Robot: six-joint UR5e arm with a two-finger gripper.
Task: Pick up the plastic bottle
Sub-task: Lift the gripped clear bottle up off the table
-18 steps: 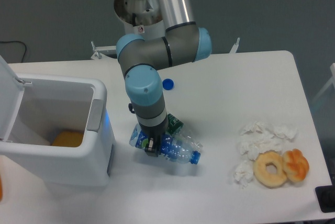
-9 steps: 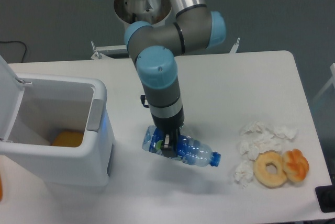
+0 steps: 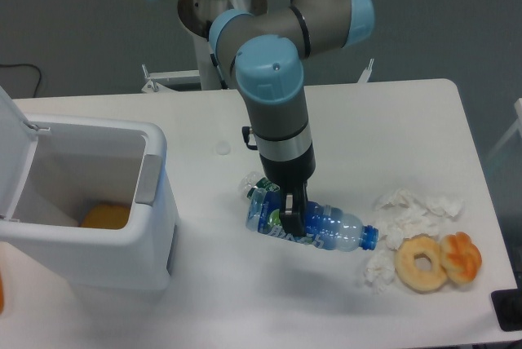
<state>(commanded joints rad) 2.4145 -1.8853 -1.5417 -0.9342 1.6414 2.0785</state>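
Observation:
The plastic bottle [image 3: 326,233] is clear with a blue label and a blue cap [image 3: 371,236] pointing right. It lies roughly level, just right of the table's middle. My gripper [image 3: 289,217] comes down from above and is shut on the bottle's labelled part. The bottle is lifted clear of the table. Just behind it, a smaller clear plastic item with a dark green label [image 3: 256,186] peeks out beside the wrist.
A white bin [image 3: 90,202] with its lid open stands at the left, with an orange object [image 3: 106,217] inside. Crumpled tissues [image 3: 412,209], a doughnut [image 3: 422,263] and a pastry [image 3: 462,258] lie at the right, close to the bottle's cap.
The arm has swung to the right and nearer the camera with the bottle held in the gripper. The loose blue cap on the table is now hidden behind the arm.

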